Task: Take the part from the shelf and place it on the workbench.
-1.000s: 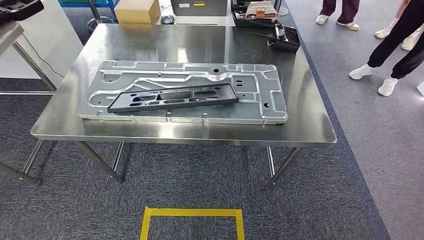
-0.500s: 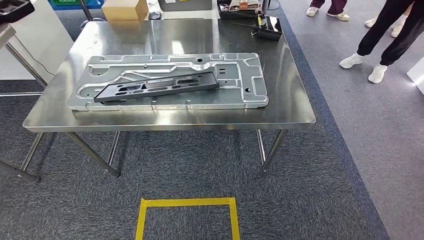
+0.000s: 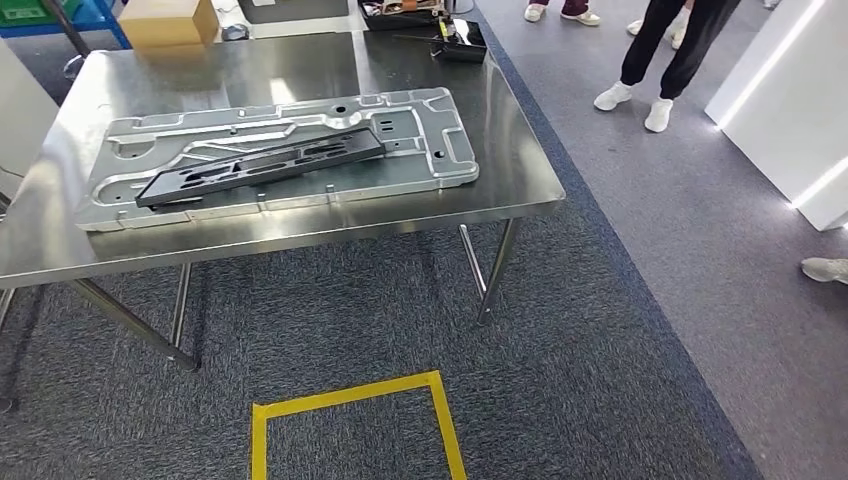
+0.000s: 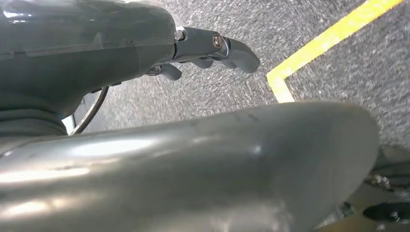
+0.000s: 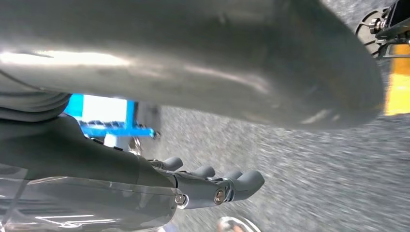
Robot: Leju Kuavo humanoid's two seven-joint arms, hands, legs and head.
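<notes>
A long black part (image 3: 262,166) with several cut-outs lies flat on a large silver metal plate (image 3: 440,150), which rests on the steel workbench (image 3: 300,70). In the left wrist view my left hand (image 4: 212,50) hangs above the grey carpet, fingers stretched out and holding nothing. My right hand (image 5: 217,186) in the right wrist view also hangs over the carpet, its fingers straight and apart, with nothing in them.
A yellow tape square (image 3: 440,420) marks the carpet in front of the bench. A cardboard box (image 3: 167,22) and a black tray (image 3: 462,40) sit at the bench's far side. People's legs (image 3: 665,50) stand at the back right, near a white panel (image 3: 790,110).
The whole head picture has shifted left and tilted, so the camera has turned to the right. The black part and plate keep their place on the bench.
</notes>
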